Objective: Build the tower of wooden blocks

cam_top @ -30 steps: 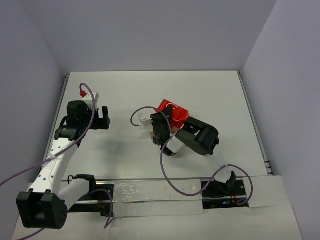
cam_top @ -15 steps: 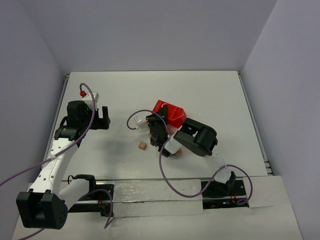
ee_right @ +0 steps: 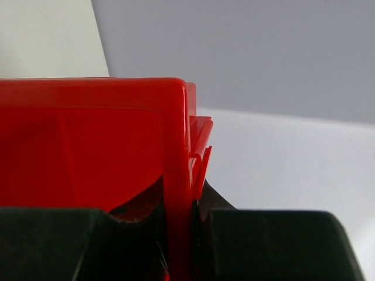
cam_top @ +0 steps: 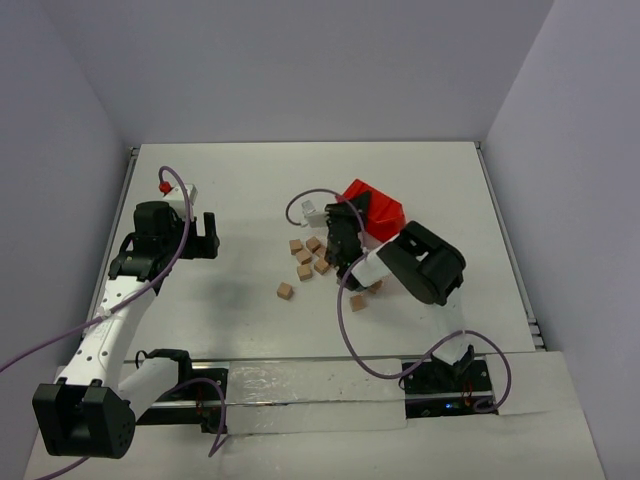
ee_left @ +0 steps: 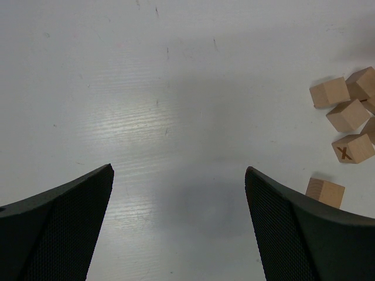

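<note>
Several wood blocks (cam_top: pixel 304 257) lie loose on the white table, left of and below the right arm; none rests on another, and no tower is in view. One block (cam_top: pixel 285 291) sits apart to the lower left, another (cam_top: pixel 357 302) by the arm. My right gripper (cam_top: pixel 355 222) is shut on the wall of a tilted red bin (cam_top: pixel 372 207); up close the bin wall (ee_right: pixel 176 164) is pinched in that gripper (ee_right: pixel 179 218). My left gripper (cam_top: pixel 205 236) hovers open at the left, well clear of the blocks. Its wrist view shows the blocks (ee_left: pixel 348 115) to the right of the gripper (ee_left: pixel 179 171).
One block (ee_left: pixel 353 148) bears a dark X mark. A grey wall (cam_top: pixel 300 70) stands behind the table, with side walls at left and right. Purple cables (cam_top: pixel 350 340) loop off both arms near the front rail (cam_top: pixel 300 385).
The right arm has swung the red bin back and to the right, tipping it. Blocks have spilled out onto the table, with more in view now than a second ago. The left arm has not moved.
</note>
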`<state>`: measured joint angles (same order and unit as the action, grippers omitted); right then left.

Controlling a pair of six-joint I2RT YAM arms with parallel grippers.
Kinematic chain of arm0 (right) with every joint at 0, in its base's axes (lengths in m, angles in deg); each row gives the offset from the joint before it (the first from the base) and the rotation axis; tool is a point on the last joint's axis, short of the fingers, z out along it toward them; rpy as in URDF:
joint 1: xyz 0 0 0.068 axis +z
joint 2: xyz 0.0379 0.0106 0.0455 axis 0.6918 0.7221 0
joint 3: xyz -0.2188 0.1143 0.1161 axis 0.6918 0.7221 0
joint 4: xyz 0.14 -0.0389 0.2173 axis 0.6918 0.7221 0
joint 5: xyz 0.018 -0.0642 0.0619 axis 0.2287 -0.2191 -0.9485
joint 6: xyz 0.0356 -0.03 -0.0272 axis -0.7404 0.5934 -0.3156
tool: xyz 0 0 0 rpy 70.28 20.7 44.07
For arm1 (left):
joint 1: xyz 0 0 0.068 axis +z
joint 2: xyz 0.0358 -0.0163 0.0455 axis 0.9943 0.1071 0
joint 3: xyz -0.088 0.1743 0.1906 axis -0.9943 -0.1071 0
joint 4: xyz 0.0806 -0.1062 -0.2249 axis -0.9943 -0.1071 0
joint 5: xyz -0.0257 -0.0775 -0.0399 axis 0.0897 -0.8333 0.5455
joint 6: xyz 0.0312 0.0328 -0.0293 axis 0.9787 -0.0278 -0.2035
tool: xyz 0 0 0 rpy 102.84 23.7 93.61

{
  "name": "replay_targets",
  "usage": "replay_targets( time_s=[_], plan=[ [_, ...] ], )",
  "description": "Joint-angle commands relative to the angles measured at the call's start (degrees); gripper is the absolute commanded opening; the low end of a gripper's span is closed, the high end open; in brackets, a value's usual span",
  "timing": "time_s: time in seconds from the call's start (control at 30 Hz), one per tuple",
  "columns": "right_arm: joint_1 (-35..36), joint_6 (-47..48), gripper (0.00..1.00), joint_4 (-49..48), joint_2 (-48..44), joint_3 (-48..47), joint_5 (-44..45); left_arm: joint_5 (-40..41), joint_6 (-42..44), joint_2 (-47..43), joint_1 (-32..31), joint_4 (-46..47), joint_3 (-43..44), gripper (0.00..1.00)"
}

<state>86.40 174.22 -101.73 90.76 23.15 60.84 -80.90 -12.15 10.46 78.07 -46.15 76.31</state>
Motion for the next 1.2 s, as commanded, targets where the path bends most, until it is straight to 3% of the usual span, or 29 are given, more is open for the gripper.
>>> replay_targets(
  time_s=[0.0, 0.07, 0.13, 0.17, 0.2, 0.23, 0.3, 0.4, 0.67, 0.93, 1.17],
  plan=[
    [-4.97, -18.00, 0.00, 0.17, -11.83, 0.46, 3.46, -0.65, 0.32, -0.50, 0.59, 2.08, 0.47, 0.99],
    [-7.33, -33.88, 0.00, 18.99, -17.80, -1.62, 3.27, -1.17, 0.44, -0.53, 0.63, 1.93, 0.53, 0.99],
    [-9.26, -52.36, 0.00, 44.71, -21.93, -5.30, 0.75, -1.40, 0.50, -0.68, 0.68, 2.16, 0.42, 0.99],
    [-10.98, -61.41, 0.00, 51.37, -22.61, -8.76, -2.39, -1.64, 0.53, -0.65, 0.71, 2.16, 0.47, 0.99],
    [-13.35, -71.19, 0.00, 68.00, -23.92, -13.27, -6.69, -2.05, 0.65, -0.56, 0.83, 2.10, 0.44, 0.99],
    [-14.95, -75.38, 0.00, 76.48, -24.02, -15.66, -9.22, -2.28, 0.76, -0.47, 0.95, 2.01, 0.39, 0.99],
    [-18.04, -80.76, 0.00, 84.48, -23.87, -18.99, -14.00, -2.60, 0.85, -0.36, 0.97, 1.93, 0.47, 0.99],
    [-23.94, -86.00, 0.00, 90.48, -23.14, -21.51, -21.87, -4.12, 1.46, -0.36, 1.19, 1.49, 0.49, 0.99],
    [-41.78, -88.79, 0.00, 103.58, -12.47, -35.59, -44.10, -10.26, 4.97, -3.43, 1.49, 0.82, -0.32, 0.99],
    [-55.34, -85.94, 0.00, 111.62, 0.79, -53.85, -54.17, -12.71, 6.21, -3.76, 2.00, 0.32, -0.49, 0.99],
    [-60.52, -84.39, 0.00, 119.84, 12.91, -70.49, -62.86, -13.77, 6.65, -3.58, 2.00, 0.21, -0.48, 0.99]
  ],
)
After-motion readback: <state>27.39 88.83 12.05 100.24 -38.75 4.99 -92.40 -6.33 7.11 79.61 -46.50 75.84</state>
